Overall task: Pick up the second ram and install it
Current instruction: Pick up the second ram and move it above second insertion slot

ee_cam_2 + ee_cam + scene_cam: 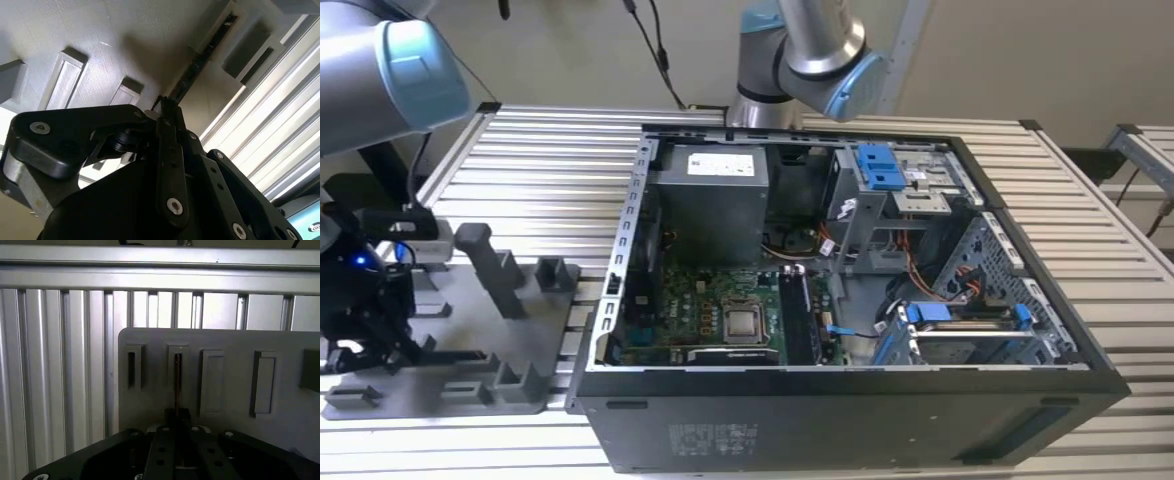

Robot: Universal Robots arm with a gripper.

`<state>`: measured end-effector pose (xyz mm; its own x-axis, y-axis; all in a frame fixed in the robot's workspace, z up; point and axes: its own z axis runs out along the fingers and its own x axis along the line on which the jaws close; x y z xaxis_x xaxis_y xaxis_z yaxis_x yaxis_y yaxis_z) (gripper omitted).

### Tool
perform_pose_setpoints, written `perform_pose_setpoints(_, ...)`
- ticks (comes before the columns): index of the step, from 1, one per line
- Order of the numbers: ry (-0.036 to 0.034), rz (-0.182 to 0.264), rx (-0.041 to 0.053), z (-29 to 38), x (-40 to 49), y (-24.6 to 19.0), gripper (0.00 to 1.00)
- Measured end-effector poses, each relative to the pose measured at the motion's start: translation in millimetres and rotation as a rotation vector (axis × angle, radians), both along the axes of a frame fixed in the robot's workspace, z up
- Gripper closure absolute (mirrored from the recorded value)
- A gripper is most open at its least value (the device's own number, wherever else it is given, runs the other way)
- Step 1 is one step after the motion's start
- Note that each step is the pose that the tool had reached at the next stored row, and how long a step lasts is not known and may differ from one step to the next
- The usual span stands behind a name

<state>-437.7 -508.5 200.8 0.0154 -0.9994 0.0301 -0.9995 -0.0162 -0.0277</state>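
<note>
Pinching one second ram (177, 385) with the single gripper (177, 414), edge-on in one grey tray (235, 340) slot, near the tabletop (50, 365) edge.

1 arm (394, 75): bent downward | gripper (177, 415): low, pointing down, clamped on the second ram (177, 377)

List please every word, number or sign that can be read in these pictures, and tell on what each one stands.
No text here can be read with confidence.
White label on top of the power supply: the print is too small to read.
Pale label on the dark outer wall of the computer case: blurred, not readable.
Round mark on a teal surface in the second wrist view: too blurred to read.
</note>
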Motion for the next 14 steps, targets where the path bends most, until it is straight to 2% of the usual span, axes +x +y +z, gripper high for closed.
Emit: perform_pose_setpoints(14, -0.0001, 0.0, 0.0001, 20.7, 0.0, 0.0, 0.86)
